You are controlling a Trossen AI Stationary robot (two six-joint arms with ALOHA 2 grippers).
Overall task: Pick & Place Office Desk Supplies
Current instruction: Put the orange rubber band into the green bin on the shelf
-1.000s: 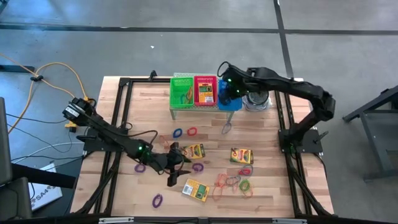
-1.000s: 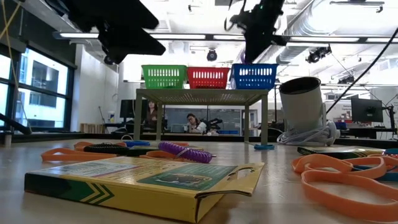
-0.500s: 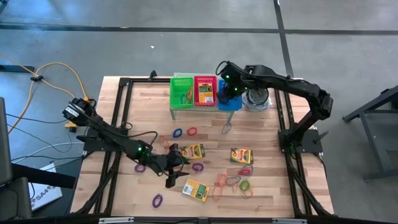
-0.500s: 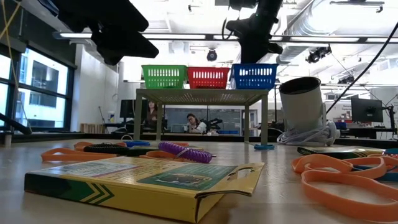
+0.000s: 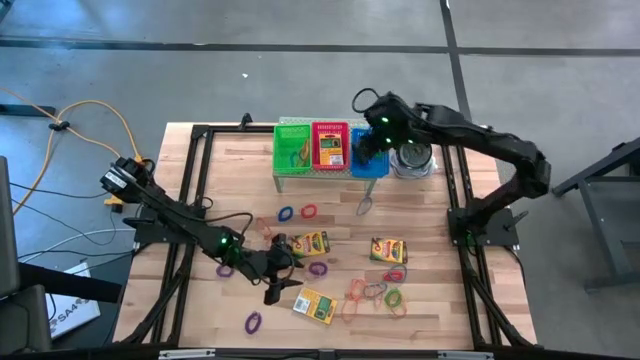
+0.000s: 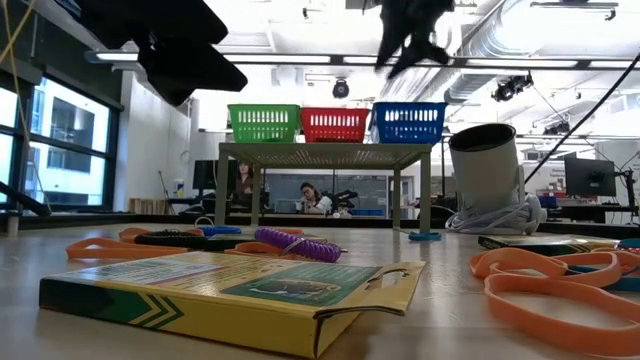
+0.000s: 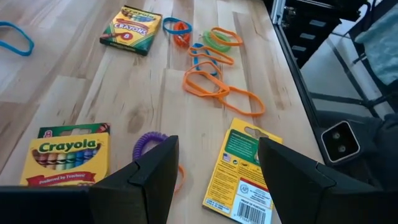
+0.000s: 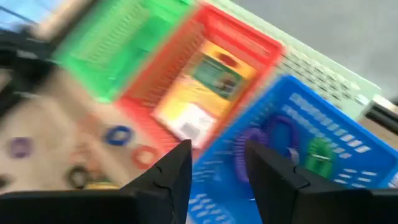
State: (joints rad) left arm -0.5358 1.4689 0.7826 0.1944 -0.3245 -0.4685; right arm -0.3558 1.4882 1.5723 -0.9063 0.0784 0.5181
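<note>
hovering with fingers apart, the right claw [image 8: 214,177] has purple and green rubber bands [image 8: 292,146] just below in the blue basket [image 8: 348,140].

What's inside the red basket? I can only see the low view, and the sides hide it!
Observer: The red basket holds one yellow-and-green crayon box, lying flat.
Operator: And the blue one?
Observer: The blue basket has a purple rubber band and a green rubber band in it.
Operator: Where's the robot's hand up there?
Observer: The right gripper hangs over the blue basket, fingers apart, holding nothing.
</note>
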